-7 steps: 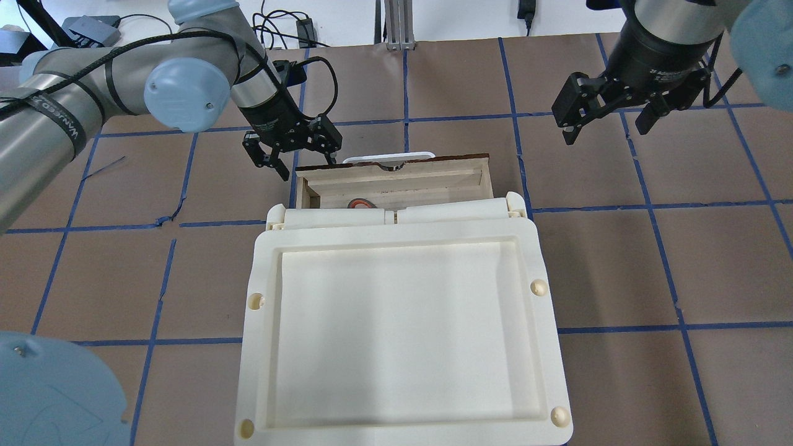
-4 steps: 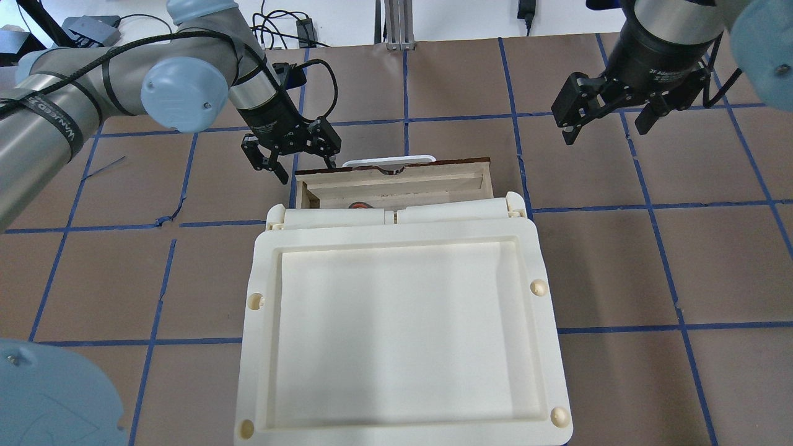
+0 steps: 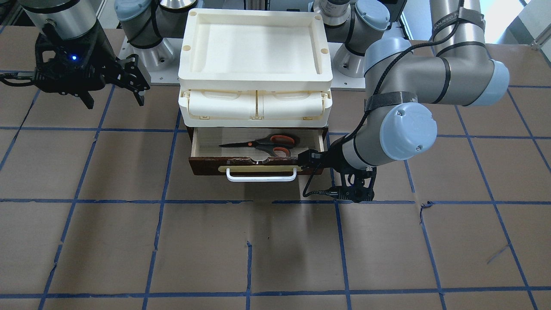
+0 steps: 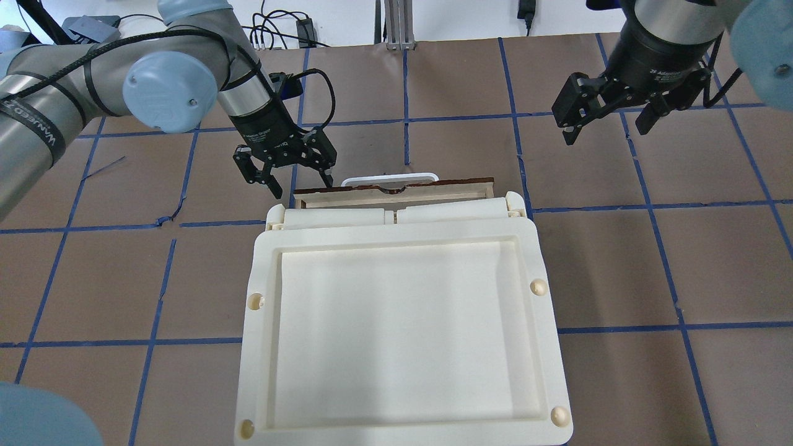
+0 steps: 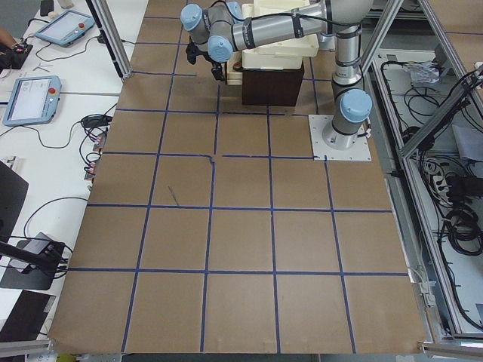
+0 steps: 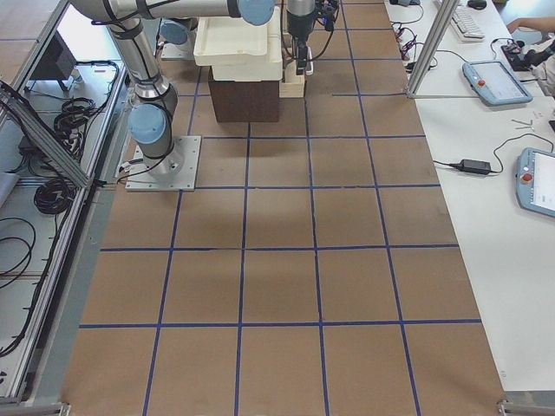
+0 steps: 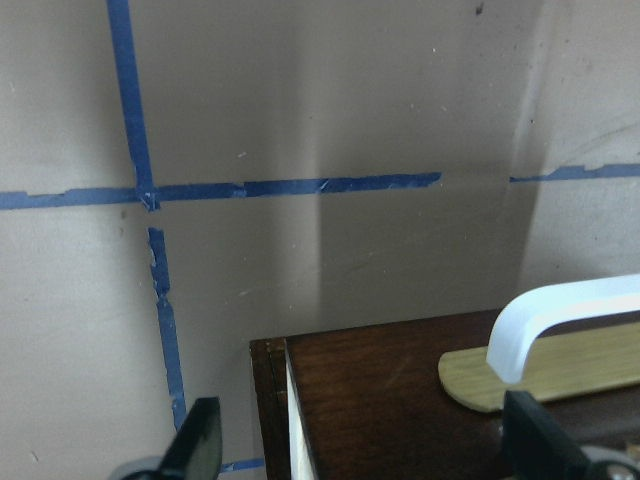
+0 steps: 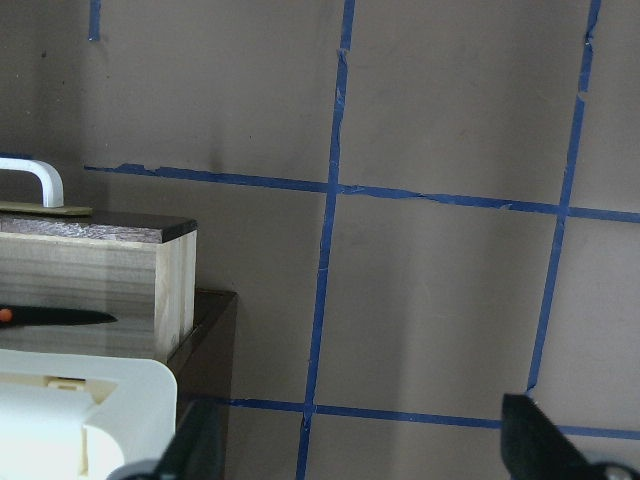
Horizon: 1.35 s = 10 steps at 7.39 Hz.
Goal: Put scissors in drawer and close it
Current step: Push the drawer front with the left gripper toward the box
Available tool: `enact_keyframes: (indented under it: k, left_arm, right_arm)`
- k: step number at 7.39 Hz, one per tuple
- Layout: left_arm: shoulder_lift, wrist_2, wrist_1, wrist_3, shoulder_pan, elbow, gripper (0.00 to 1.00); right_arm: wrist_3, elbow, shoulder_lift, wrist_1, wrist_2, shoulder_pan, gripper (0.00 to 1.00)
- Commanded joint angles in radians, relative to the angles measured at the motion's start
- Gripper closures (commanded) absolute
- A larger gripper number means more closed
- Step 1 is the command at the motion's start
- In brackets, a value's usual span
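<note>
The scissors (image 3: 262, 145) lie flat inside the drawer (image 3: 258, 168), blades toward the robot's right; the overhead view hides them. The right wrist view shows a blade tip (image 8: 60, 318). The drawer (image 4: 396, 188) sticks out a little from under the cream cabinet, with its white handle (image 4: 387, 178) forward. My left gripper (image 4: 300, 187) is open and straddles the drawer front's left corner (image 7: 380, 400), against the dark front. It also shows in the front view (image 3: 315, 162). My right gripper (image 4: 604, 127) is open and empty, raised to the drawer's right, apart from it.
The cream plastic cabinet with a tray top (image 4: 403, 235) sits over the drawer. Brown table paper with blue tape lines (image 4: 650, 260) lies all around. Cables (image 4: 291, 31) lie beyond the far edge.
My left gripper moved back toward the cabinet, and the drawer slid in with it. The orange handle no longer shows from overhead. The right arm has not moved.
</note>
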Motion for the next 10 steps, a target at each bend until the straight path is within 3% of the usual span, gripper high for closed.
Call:
enact_keyframes:
  k: [1,10]
  left_arm:
    - [0.015,0.002,-0.004,0.000,-0.001,-0.032,0.00]
    - [0.071,0.005,-0.115,-0.012,-0.019,-0.085,0.00]
  right_arm:
    - [0.000,0.000,0.000,-0.001,-0.001,0.000,0.00]
    - [0.001,0.000,0.000,-0.001,0.006,0.000,0.00]
